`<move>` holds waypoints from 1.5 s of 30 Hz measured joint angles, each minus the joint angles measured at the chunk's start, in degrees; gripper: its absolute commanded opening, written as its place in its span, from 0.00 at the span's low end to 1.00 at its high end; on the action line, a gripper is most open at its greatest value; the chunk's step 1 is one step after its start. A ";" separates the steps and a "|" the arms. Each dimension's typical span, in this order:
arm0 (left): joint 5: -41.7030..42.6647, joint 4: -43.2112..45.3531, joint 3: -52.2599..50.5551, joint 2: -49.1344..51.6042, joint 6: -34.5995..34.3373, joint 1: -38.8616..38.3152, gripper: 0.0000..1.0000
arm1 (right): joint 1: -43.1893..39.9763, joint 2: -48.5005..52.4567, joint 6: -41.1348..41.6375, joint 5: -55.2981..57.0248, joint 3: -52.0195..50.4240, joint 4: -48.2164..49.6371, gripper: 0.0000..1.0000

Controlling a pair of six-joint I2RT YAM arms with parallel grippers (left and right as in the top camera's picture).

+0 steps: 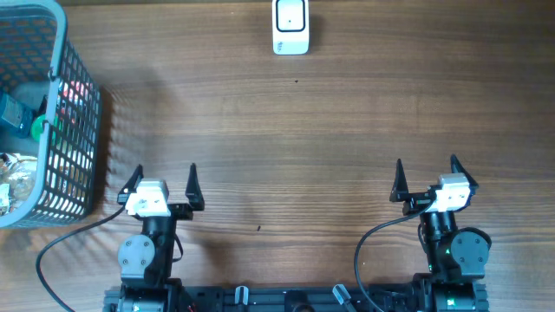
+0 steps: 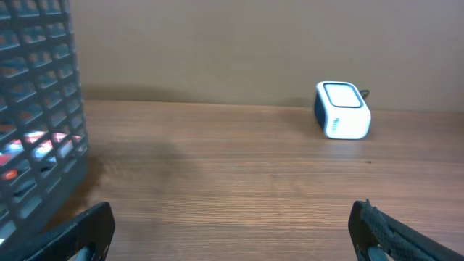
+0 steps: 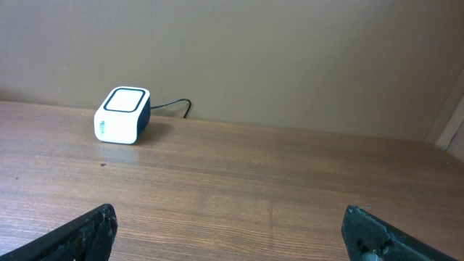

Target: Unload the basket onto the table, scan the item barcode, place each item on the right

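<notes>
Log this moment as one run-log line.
stage: no item picked | left gripper: open, empty | right gripper: open, empty | scanner: far centre, untouched | items: inside basket, left side

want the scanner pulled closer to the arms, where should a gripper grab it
Grip the scanner across its two flat side walls, coming down from above. It is a small box with parallel sides; the scan window sits on top and the cable leaves the back, so a grip on the sides probably avoids both.

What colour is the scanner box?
The scanner box is white with dark blue trim, clearest in the left wrist view.
</notes>
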 measured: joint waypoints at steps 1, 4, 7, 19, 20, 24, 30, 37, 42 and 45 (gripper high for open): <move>1.84 0.00 0.00 0.00 -0.81 0.00 1.00 | 0.00 0.00 0.00 0.00 0.00 0.00 1.00; 8.20 0.42 0.00 0.00 -4.26 -0.09 1.00 | 0.00 0.00 0.02 0.00 0.00 0.00 1.00; 11.85 0.68 0.00 0.00 -6.34 -0.09 1.00 | 0.00 0.00 0.00 0.00 0.00 0.00 1.00; 16.48 -6.95 5.09 3.06 -13.03 -0.09 1.00 | 0.00 -0.02 0.02 0.00 0.00 0.00 1.00; 16.65 -8.35 7.02 4.50 -12.98 -0.09 1.00 | 0.00 -0.02 0.00 0.00 0.00 0.00 1.00; 16.68 -15.19 22.21 16.65 -12.98 -0.09 1.00 | 0.00 -0.11 0.00 0.00 -0.02 -0.09 1.00; 16.63 -35.36 54.23 43.87 -12.87 -0.11 1.00 | 0.00 -0.24 -0.15 0.02 -0.02 0.00 1.00; 16.41 -50.23 66.29 60.37 -13.38 0.04 1.00 | 0.00 -0.26 -0.17 0.00 -0.02 0.00 1.00; 14.69 -64.61 83.25 70.36 -14.23 4.46 1.00 | 0.00 -0.31 -0.17 0.02 -0.02 -0.02 1.00; 12.90 -72.70 101.63 76.46 -14.34 8.61 1.00 | 0.00 -0.33 -0.17 0.00 -0.02 -0.04 1.00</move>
